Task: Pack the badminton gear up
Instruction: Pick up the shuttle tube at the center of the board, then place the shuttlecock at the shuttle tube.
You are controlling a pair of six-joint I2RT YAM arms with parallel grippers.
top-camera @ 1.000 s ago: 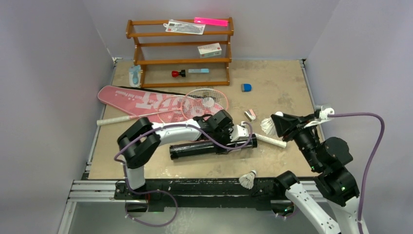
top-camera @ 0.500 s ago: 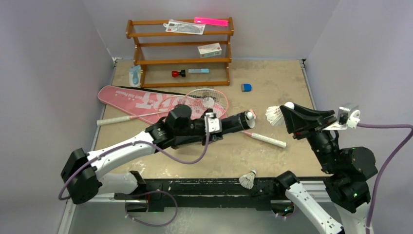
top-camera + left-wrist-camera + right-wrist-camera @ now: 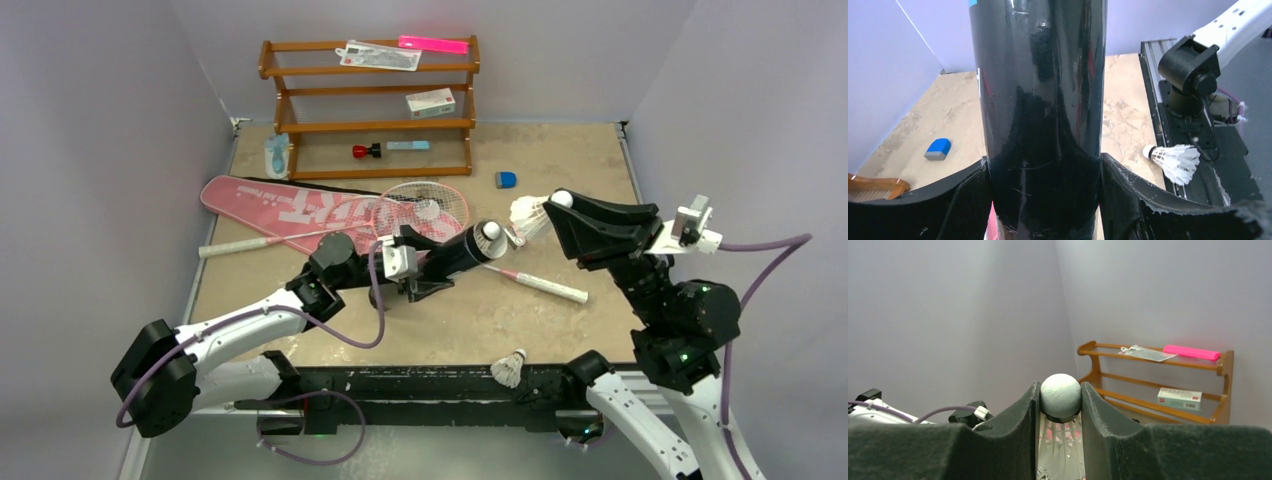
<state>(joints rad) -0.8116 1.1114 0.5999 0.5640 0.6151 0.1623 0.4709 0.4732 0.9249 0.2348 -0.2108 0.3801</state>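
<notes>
My left gripper (image 3: 432, 262) is shut on the long black tube (image 3: 455, 252) and holds it off the table, tilted, its mouth up and to the right with a white cork showing in it. In the left wrist view the tube (image 3: 1040, 100) fills the gap between the pads (image 3: 968, 200). My right gripper (image 3: 552, 206) is shut on a white shuttlecock (image 3: 527, 214), its cork (image 3: 1060, 395) pinched at the fingertips, just right of the tube's mouth. The pink bag (image 3: 265, 201) lies at the back left under two pink rackets (image 3: 420, 205). One white handle (image 3: 548, 287) lies mid-table.
Another shuttlecock (image 3: 511, 368) lies at the table's front edge, also seen in the left wrist view (image 3: 1175, 161). A round white patch shows through the racket strings. The brown wooden rack (image 3: 370, 105) stands at the back with a small white box (image 3: 430, 102). A blue block (image 3: 506, 180) lies near it.
My left arm has lifted the tube off the table and swung its mouth up and to the right. My right gripper has lifted the shuttlecock higher, close to that mouth.
</notes>
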